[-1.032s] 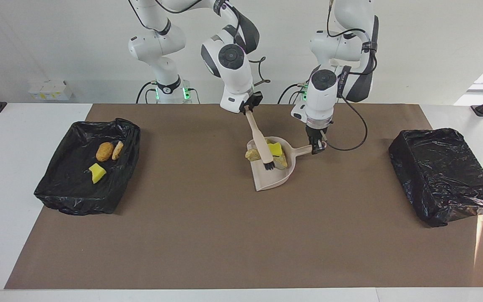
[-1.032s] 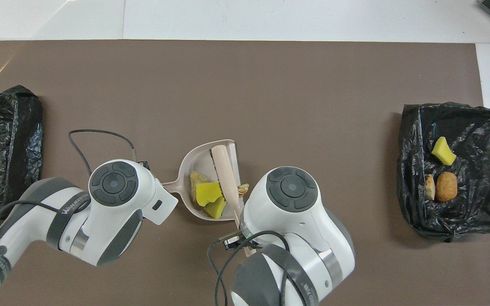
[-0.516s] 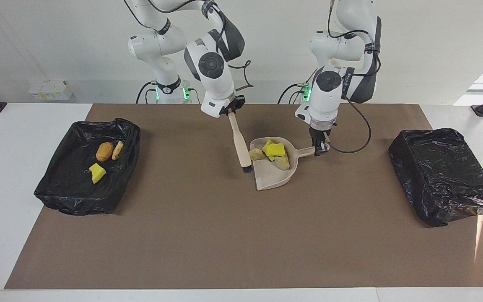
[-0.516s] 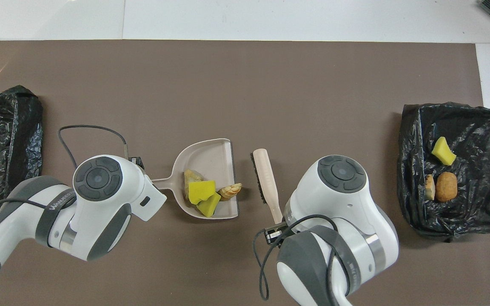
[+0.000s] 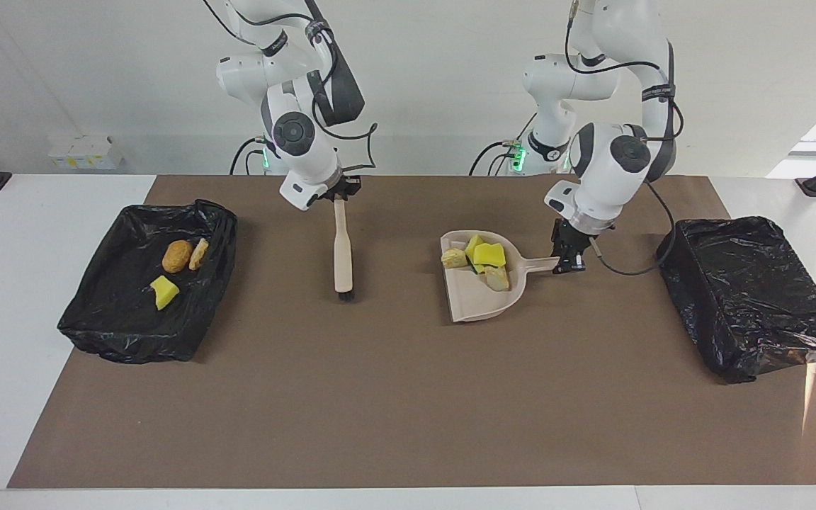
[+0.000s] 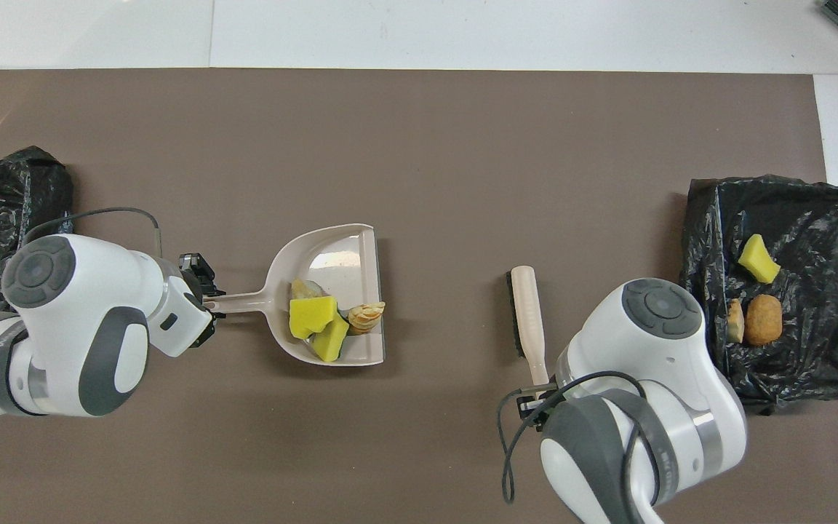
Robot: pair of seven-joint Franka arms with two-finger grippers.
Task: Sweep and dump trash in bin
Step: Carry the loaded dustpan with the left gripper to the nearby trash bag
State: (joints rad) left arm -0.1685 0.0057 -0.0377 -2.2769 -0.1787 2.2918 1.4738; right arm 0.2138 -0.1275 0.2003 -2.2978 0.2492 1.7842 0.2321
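My left gripper (image 5: 568, 256) is shut on the handle of the beige dustpan (image 5: 477, 301), which sits low over the mat mid-table. Several trash scraps lie in the pan: yellow sponge chunks (image 5: 489, 253) and tan pieces (image 5: 454, 258). In the overhead view the pan (image 6: 335, 251), the scraps (image 6: 312, 317) and the left gripper (image 6: 204, 298) also show. My right gripper (image 5: 339, 191) is shut on the handle of the beige brush (image 5: 343, 251), which hangs bristles down over the mat, apart from the pan. It also shows in the overhead view (image 6: 525, 306).
A black-lined bin (image 5: 117, 333) at the right arm's end holds three scraps: two tan pieces (image 5: 176, 256) and a yellow chunk (image 5: 163, 291). A second black-lined bin (image 5: 748, 290) stands at the left arm's end, beside the left gripper. Brown mat (image 5: 394, 397) covers the table.
The brush has come out of the dustpan and moved toward the right arm's end. The left gripper has carried the pan with its scraps toward the left arm's end.
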